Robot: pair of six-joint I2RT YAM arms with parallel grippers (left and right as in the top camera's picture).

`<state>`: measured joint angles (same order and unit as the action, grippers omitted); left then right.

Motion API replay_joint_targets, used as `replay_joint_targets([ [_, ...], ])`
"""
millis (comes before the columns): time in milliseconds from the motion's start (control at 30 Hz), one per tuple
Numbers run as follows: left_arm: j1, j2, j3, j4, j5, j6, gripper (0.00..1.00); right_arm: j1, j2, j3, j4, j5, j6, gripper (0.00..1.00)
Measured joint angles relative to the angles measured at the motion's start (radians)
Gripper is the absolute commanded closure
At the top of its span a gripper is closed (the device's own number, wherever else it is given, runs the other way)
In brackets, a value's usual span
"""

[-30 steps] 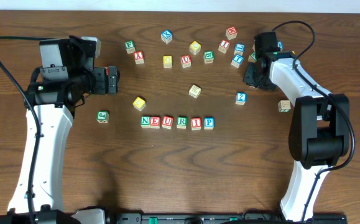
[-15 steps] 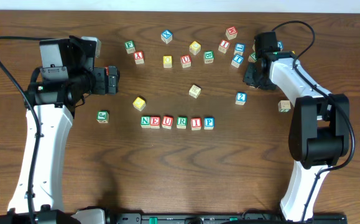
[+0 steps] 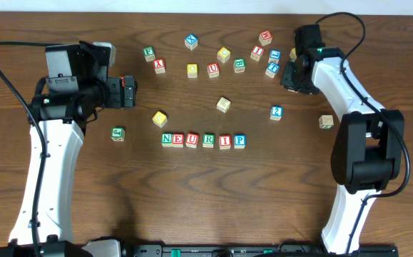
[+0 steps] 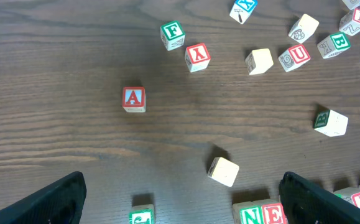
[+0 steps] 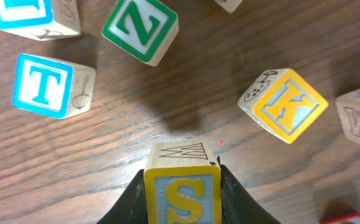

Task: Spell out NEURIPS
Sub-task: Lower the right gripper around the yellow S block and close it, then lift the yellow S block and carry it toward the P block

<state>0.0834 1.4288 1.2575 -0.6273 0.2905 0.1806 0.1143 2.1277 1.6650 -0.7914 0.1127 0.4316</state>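
NEURIP row done, mid-frame. Right hand grips S cube, upper right; left hand open. S placement left.

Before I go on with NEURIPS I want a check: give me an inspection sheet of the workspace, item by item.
Surface: brown wooden table.
Job's things: N-E-U-R-I-P row laid side by side; S cube not yet in it.
Clutter: loose cubes, including T cube, Z cube, K cube; A cube sits apart.
End effectors: left end effector open, empty; right end effector shut on the S cube.
Cables: black cable loops off each arm, clear of cubes.
Surroundings: pale strip beyond the table's far edge; nothing else seen.
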Motion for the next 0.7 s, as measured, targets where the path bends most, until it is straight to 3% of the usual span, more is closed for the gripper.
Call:
replay_joint_targets([
  [700,0.0,0.0,0.0,0.0,0.0,0.0,0.02,0.164,0.0,0.171,-0.195,0.043,-0.027,0.89],
])
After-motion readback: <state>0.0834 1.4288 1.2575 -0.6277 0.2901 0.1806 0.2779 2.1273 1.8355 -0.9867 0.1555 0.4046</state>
